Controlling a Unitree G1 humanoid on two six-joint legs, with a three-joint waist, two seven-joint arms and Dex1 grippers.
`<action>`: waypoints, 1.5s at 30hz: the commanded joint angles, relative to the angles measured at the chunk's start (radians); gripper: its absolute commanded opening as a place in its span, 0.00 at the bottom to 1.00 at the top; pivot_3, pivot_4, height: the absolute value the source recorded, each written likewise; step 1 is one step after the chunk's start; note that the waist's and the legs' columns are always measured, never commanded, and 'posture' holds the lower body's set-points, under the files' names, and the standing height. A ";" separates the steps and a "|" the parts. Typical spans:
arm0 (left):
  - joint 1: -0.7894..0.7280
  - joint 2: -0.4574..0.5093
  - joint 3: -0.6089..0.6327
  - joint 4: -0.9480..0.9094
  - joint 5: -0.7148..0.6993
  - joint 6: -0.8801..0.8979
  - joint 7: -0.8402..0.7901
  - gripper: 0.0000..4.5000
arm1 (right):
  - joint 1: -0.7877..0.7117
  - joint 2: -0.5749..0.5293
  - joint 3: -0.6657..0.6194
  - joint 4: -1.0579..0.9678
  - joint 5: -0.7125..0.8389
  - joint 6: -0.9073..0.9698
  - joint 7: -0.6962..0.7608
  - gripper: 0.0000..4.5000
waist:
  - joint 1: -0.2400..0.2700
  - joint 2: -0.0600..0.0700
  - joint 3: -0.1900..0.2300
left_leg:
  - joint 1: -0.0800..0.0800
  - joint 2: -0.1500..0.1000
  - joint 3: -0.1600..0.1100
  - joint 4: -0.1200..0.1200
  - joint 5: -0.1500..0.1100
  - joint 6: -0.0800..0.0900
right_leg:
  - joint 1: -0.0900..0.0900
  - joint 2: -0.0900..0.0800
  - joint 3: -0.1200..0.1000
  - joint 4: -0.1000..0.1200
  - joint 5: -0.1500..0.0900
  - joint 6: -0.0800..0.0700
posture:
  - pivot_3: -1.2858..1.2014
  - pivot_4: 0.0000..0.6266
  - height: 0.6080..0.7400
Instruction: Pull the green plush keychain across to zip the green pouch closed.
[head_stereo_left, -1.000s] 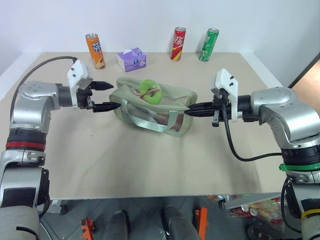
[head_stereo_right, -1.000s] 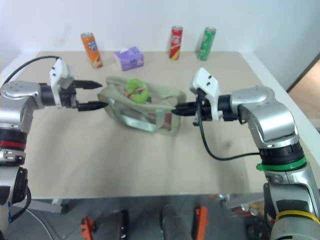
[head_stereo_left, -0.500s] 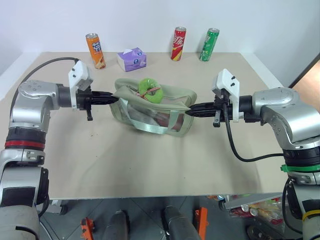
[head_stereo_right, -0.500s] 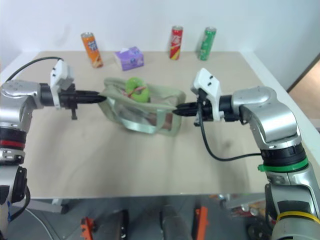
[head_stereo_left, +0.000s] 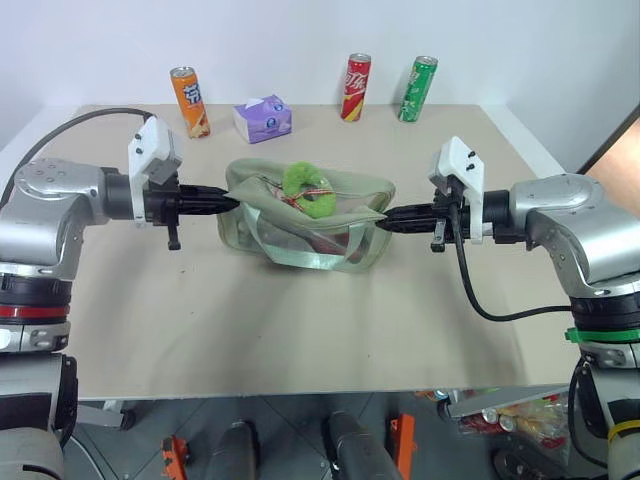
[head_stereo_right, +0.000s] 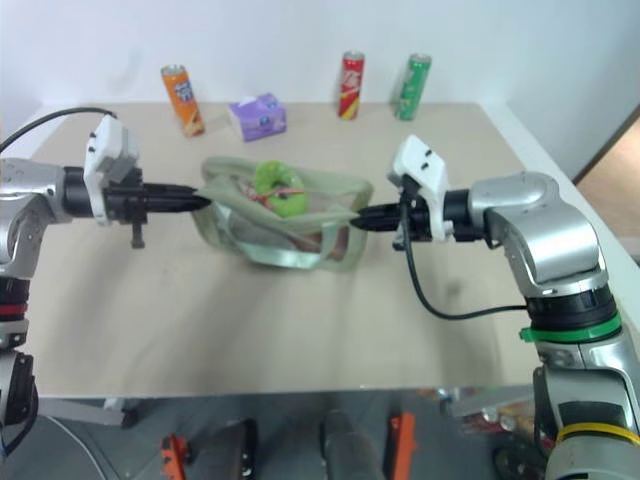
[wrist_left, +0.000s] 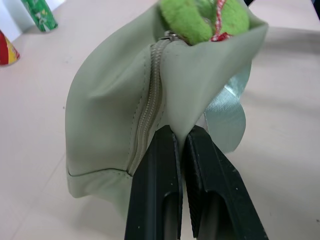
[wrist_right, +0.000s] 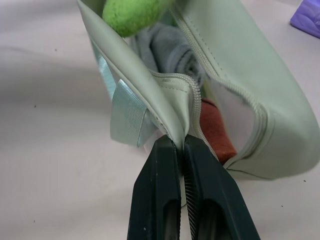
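Green pouch (head_stereo_left: 300, 225) hangs between left claw (head_stereo_left: 232, 201) and right claw (head_stereo_left: 384, 217), both clamped on its ends.

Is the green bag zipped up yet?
No, the green pouch is open: its zipper sides gape apart and you can see things inside.

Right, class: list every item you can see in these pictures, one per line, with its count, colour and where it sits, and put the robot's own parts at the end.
Pouch: one, pale green, mid-table, stretched between both pincers, zip part open.
Keychain: one, lime green, on top of the pouch.
Orange can: one, far edge, left.
Tissue box: one, purple, far edge, beside the orange can.
Red can: one, far edge, centre-right.
Green can: one, far edge, right of the red can.
Table: one, beige.
Left pincer: black, shut on the pouch's left end.
Right pincer: black, shut on the pouch's right end.
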 joint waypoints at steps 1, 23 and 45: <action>0.010 0.008 0.029 -0.059 -0.043 0.003 0.005 0.01 | -0.028 0.006 -0.036 -0.005 0.028 0.001 0.001 0.00 | 0.001 0.000 0.000 | 0.000 0.000 0.000 0.000 0.000 0.000 | 0.000 0.000 0.000 0.000 0.000 0.000 | 0.52 0.24 1.00; 0.115 -0.021 0.006 -0.104 -0.031 -0.025 0.091 0.00 | -0.095 -0.043 -0.206 0.077 0.199 0.082 0.052 0.91 | 0.007 0.000 0.000 | 0.000 -0.001 0.000 0.000 0.000 0.000 | 0.001 -0.001 0.000 0.000 0.000 0.000 | 0.52 0.24 1.00; 0.152 -0.028 0.021 -0.173 -0.064 -0.015 0.135 0.00 | -0.547 0.116 0.090 0.368 0.151 0.515 -0.102 0.91 | 0.008 0.002 0.001 | -0.003 -0.002 0.000 -0.002 0.000 0.001 | 0.000 -0.003 -0.001 -0.003 -0.003 0.001 | 0.52 0.24 1.00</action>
